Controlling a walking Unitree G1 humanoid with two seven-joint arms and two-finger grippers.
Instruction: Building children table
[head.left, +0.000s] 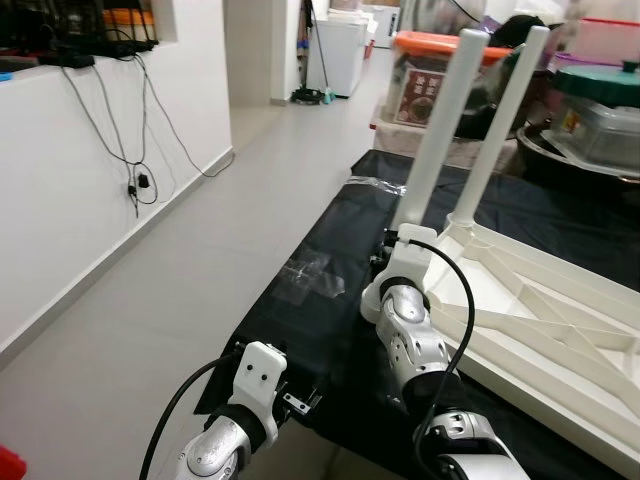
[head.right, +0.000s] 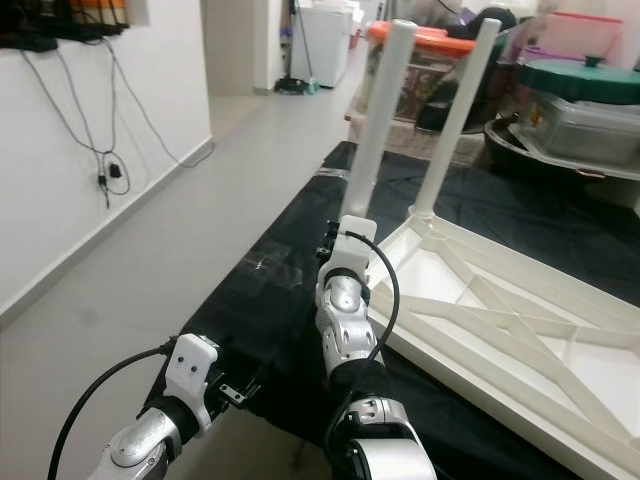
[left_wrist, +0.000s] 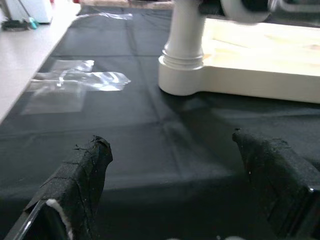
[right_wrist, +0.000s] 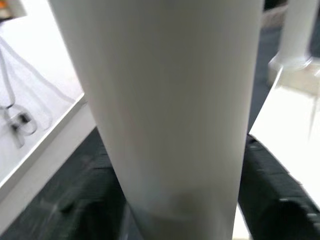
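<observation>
A white children's table (head.left: 540, 320) lies upside down on a black cloth (head.left: 330, 330) over a raised table top. Two white legs stand upright at its far corners: one leg (head.left: 440, 130) at the left corner, the other leg (head.left: 505, 120) just behind it. My right gripper (right_wrist: 182, 190) is shut around the left leg (right_wrist: 165, 100) near its base, one black finger (right_wrist: 272, 190) on each side. My left gripper (left_wrist: 170, 150) hovers open and low over the cloth, a short way from that leg's socket (left_wrist: 182, 65), with nothing between its fingers (left_wrist: 85, 170).
Crumpled clear plastic (head.left: 315, 270) lies taped on the cloth left of the table. A white wall with dangling cables (head.left: 135, 150) runs along the left, with light grey floor (head.left: 200, 260) beside it. Storage boxes and pots (head.left: 600, 110) crowd the back right.
</observation>
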